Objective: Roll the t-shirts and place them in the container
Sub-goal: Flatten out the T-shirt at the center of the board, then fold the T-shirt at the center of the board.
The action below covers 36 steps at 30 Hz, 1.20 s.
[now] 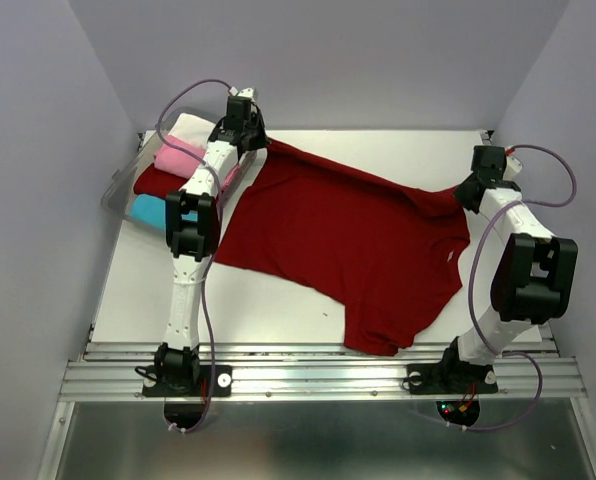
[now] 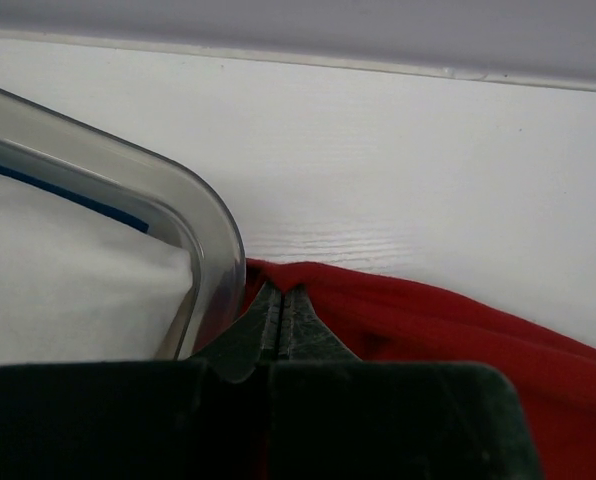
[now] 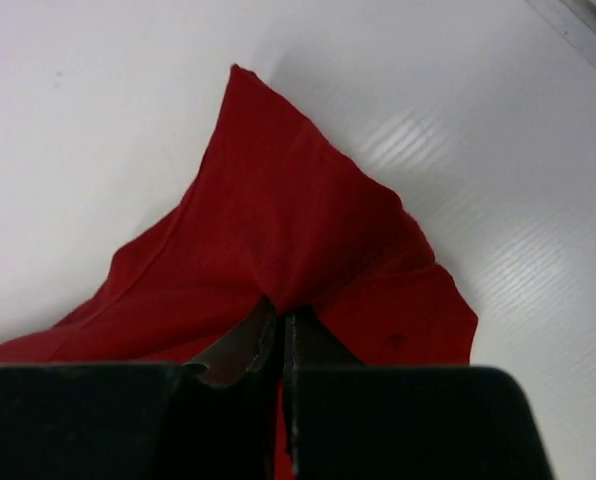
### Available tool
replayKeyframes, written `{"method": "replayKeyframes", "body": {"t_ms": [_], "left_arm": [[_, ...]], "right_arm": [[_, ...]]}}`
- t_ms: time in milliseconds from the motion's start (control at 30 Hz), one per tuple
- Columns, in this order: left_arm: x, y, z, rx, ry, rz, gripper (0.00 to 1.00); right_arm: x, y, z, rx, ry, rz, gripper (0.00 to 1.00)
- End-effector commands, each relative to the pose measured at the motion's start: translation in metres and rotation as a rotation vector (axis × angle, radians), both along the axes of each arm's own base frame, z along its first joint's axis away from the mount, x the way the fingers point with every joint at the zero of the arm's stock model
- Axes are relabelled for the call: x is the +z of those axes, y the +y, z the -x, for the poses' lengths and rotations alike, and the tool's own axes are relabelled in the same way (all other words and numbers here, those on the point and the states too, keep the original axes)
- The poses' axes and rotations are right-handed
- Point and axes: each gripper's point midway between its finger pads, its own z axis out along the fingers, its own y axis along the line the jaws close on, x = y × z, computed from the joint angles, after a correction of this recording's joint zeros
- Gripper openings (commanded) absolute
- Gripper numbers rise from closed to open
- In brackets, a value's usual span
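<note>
A large dark red t-shirt (image 1: 343, 245) lies spread across the white table. My left gripper (image 1: 258, 142) is shut on its far left corner, right beside the tub; the pinched cloth shows in the left wrist view (image 2: 398, 315). My right gripper (image 1: 466, 193) is shut on the shirt's far right corner, and the red cloth (image 3: 268, 230) bunches at its tips. The edge between both grippers is slack. White (image 1: 190, 130), pink (image 1: 178, 158), dark red (image 1: 154, 181) and cyan (image 1: 148, 210) t-shirts lie stacked in the tub.
A clear plastic tub (image 1: 118, 185) stands at the far left edge of the table; its rounded corner (image 2: 203, 215) is just left of my left fingers. The grey back wall is close behind. A metal rail (image 1: 318, 375) runs along the near edge.
</note>
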Motion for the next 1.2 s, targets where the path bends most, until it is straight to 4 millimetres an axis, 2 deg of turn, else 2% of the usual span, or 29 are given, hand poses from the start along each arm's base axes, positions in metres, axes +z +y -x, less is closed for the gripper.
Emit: {"method": "replayKeyframes", "body": {"t_ms": [0,100,333,800,967,1067,1167], "left_arm": [[0.064,0.009,-0.010,-0.012,-0.149,0.005,0.00],[0.068,0.011,-0.001,-0.012,-0.133,-0.002,0.00],[0.055,0.020,0.024,0.001,-0.026,-0.033,0.00],[0.040,0.030,0.055,0.030,0.091,-0.081,0.00],[0.033,0.035,0.064,0.047,0.133,-0.102,0.00],[0.035,0.037,0.074,0.049,0.149,-0.102,0.00],[0.026,0.037,0.086,0.037,0.183,-0.101,0.00]], "right_arm": [[0.001,0.002,0.016,-0.009,-0.019,-0.033,0.01],[-0.008,0.011,0.030,0.011,0.000,-0.069,0.01],[-0.023,0.022,0.060,0.016,0.058,-0.115,0.01],[-0.020,0.039,0.094,0.052,0.061,-0.168,0.01],[-0.028,0.046,0.111,0.054,0.084,-0.195,0.01],[-0.031,0.051,0.122,0.050,0.094,-0.218,0.01],[-0.030,0.056,0.130,0.049,0.089,-0.242,0.01]]}}
